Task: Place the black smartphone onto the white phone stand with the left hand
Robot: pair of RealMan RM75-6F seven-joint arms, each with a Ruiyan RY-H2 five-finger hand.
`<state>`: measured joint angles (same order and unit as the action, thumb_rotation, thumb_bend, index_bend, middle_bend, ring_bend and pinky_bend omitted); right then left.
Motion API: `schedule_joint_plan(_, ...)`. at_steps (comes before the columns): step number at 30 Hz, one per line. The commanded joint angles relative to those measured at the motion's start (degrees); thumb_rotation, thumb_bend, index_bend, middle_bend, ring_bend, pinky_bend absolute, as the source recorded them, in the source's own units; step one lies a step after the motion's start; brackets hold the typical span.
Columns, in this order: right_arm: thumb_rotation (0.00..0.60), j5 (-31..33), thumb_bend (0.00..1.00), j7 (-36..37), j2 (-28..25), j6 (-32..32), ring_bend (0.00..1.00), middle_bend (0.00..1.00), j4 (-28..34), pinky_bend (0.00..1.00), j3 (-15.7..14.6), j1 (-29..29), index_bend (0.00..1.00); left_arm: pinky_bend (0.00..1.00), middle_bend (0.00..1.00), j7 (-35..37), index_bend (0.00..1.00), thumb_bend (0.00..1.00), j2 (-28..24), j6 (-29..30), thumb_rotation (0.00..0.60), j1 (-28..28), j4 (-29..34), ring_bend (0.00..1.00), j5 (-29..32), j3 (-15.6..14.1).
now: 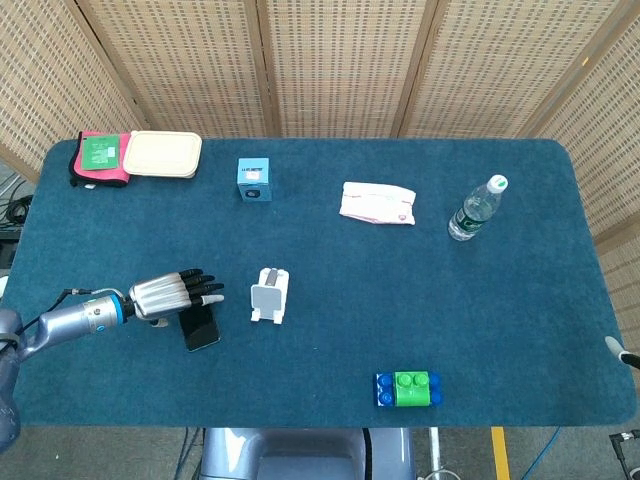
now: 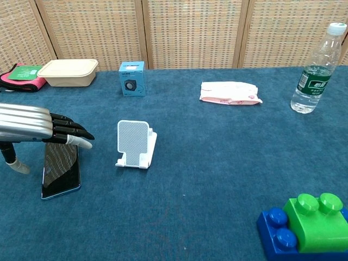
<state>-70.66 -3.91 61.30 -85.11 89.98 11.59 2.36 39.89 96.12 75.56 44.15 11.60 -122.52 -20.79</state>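
The black smartphone (image 2: 58,169) lies flat on the blue cloth, left of the white phone stand (image 2: 135,143); in the head view the smartphone (image 1: 203,329) is partly covered. My left hand (image 2: 38,130) hovers over the phone's far end with fingers stretched toward the stand and thumb hanging down at the left; it holds nothing. In the head view the left hand (image 1: 172,295) sits just left of the stand (image 1: 269,295). A sliver of my right hand (image 1: 622,352) shows at the right edge, too little to read.
A blue box (image 1: 254,180), a cream lunchbox (image 1: 162,154) and a pink-green pouch (image 1: 99,158) stand at the back left. A white wipes pack (image 1: 377,203) and a water bottle (image 1: 476,209) lie back right. A blue-green toy brick (image 1: 407,389) sits near the front edge.
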Motion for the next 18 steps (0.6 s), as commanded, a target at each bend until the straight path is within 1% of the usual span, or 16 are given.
schedule_joint_plan(1, 0.600, 0.2, 0.00, 0.0, 0.0, 0.2, 0.00, 0.00, -0.2, 0.00, 0.1, 0.1, 0.00, 0.12, 0.00, 0.2, 0.00, 0.06, 0.4, -0.4, 0.600, 0.1, -0.4, 0.06, 0.4, -0.6)
schedule_joint_plan(9, 0.600, 1.0, 0.00, -0.3, 0.2, 0.7, 0.00, 0.00, -0.5, 0.00, 0.2, 0.2, 0.00, 0.12, 0.02, 1.1, 0.00, 0.06, 1.6, -2.0, 0.600, 0.8, -1.0, 0.07, 1.2, -2.3)
schedule_joint_plan(12, 0.600, 1.2, 0.00, -0.2, 0.2, 0.9, 0.00, 0.00, -0.5, 0.00, 0.3, 0.3, 0.00, 0.13, 0.04, 1.4, 0.02, 0.06, 2.0, -2.5, 0.600, 0.6, -1.2, 0.10, 1.7, -2.7)
schedule_joint_plan(14, 0.600, 1.3, 0.00, -0.1, 0.2, 1.0, 0.00, 0.00, -0.6, 0.00, 0.3, 0.3, 0.00, 0.15, 0.08, 1.8, 0.06, 0.07, 2.5, -2.8, 0.600, 0.4, -1.2, 0.14, 2.3, -2.7)
schedule_joint_plan(18, 0.600, 1.2, 0.00, 0.2, 0.1, 1.0, 0.00, 0.00, -0.6, 0.00, 0.3, 0.2, 0.00, 0.26, 0.24, 1.7, 0.22, 0.13, 3.2, -2.4, 0.600, 0.0, -1.5, 0.27, 3.3, -2.7)
